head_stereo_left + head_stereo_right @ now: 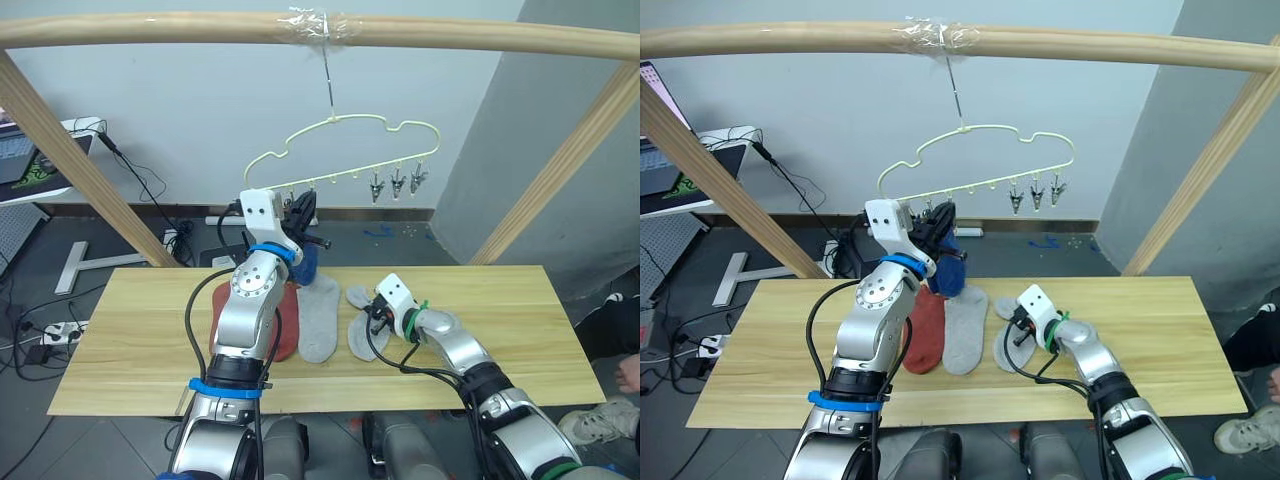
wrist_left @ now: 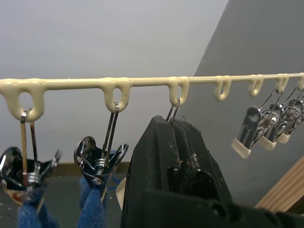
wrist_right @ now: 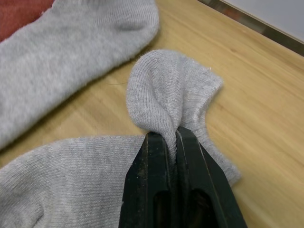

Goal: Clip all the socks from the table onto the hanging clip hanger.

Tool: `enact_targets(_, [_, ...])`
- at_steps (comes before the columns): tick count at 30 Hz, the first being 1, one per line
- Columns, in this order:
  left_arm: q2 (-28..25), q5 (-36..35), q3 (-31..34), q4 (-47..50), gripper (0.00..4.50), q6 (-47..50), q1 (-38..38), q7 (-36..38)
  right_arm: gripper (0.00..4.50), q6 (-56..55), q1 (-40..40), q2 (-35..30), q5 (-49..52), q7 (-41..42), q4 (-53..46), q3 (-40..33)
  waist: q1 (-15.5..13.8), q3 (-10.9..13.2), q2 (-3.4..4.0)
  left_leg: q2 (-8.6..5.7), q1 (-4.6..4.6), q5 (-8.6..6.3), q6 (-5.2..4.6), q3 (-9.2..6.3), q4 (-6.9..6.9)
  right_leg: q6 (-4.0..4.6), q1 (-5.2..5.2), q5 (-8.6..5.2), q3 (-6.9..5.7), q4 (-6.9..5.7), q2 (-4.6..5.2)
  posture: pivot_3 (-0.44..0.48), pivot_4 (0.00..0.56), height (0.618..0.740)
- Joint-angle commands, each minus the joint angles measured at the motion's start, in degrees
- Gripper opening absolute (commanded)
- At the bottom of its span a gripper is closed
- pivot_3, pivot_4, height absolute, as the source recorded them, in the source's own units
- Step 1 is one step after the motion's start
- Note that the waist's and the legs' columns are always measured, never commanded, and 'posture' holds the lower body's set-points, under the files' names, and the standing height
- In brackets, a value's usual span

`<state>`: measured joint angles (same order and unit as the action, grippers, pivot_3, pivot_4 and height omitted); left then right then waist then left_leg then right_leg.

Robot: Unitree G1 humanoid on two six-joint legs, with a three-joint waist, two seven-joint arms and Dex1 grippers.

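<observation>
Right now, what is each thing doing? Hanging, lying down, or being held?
clip hanger: hanging by its hook from the wooden pole.
blue socks: clipped on, hanging.
left gripper: shut, up at the third clip.
right gripper: shut on the grey sock, pinching its edge.
other grey sock: lying flat on the table.
red socks: lying flat.

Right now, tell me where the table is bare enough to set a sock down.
The table is bare on its right stretch, past the right gripper, and on its left end, left of the red sock. The middle is crowded: red sock, two grey socks and both arms.
</observation>
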<state>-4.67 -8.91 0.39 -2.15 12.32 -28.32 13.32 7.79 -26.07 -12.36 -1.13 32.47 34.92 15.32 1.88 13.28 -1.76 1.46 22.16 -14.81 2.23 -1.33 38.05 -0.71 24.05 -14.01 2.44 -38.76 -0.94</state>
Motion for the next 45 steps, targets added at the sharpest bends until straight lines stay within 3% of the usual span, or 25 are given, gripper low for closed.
enact_targets(1, [0.24,-2.74,-0.25,1.75,0.0,1.93,0.07,2.57,0.01,-1.38,2.26,-1.99,-1.19,-0.06,-6.05,-0.71,0.0,0.0,0.0,-0.01,0.01,0.0,0.0,0.01,0.0,0.0,0.01,0.0,0.01,0.01,0.0,-0.017,0.183,0.74])
enact_targets(4, [0.18,-4.36,0.1,2.34,0.0,3.36,0.72,3.49,0.01,-1.22,3.5,-2.42,-0.26,0.6,-10.72,-1.34,0.02,0.0,0.0,-0.02,0.01,0.0,0.0,0.03,0.0,0.0,0.02,0.0,0.03,0.01,-0.01,-0.019,0.182,0.74])
enact_targets(11, [4.27,-20.51,9.41,5.53,0.0,18.87,0.84,-0.31,0.01,-0.39,6.14,-3.96,-2.51,-1.64,-28.01,-1.12,0.28,-0.01,-0.02,0.08,0.03,0.0,0.01,-0.03,-0.01,-0.01,0.05,0.0,-0.02,0.0,-0.01,-0.027,0.182,0.74])
enact_targets(15, [5.66,-30.1,12.34,8.19,0.0,26.32,0.8,-0.62,0.01,7.66,3.87,2.84,2.46,-4.65,-37.43,-3.28,0.56,-0.01,-0.02,0.06,0.02,0.01,0.03,-0.02,-0.01,-0.01,0.04,0.0,0.0,-0.01,-0.02,-0.035,0.185,0.74])
enact_targets(34, [5.18,-33.57,12.6,9.13,0.0,27.91,1.24,-3.44,0.01,17.26,1.0,6.97,6.6,-5.4,-44.3,-3.91,0.75,-0.04,-0.06,0.01,0.16,0.02,0.04,-0.08,-0.04,0.0,0.07,-0.01,-0.05,0.14,-0.03,-0.04,0.195,0.74])
enact_targets(45, [4.56,-33.49,12.92,8.53,0.0,27.11,0.94,-3.64,0.01,20.3,1.7,6.14,9.07,-4.85,-49.29,-3.23,0.98,-0.04,-0.06,-0.01,0.19,0.02,0.04,-0.08,-0.04,0.0,0.08,-0.01,-0.06,0.18,-0.03,-0.04,0.195,0.74])
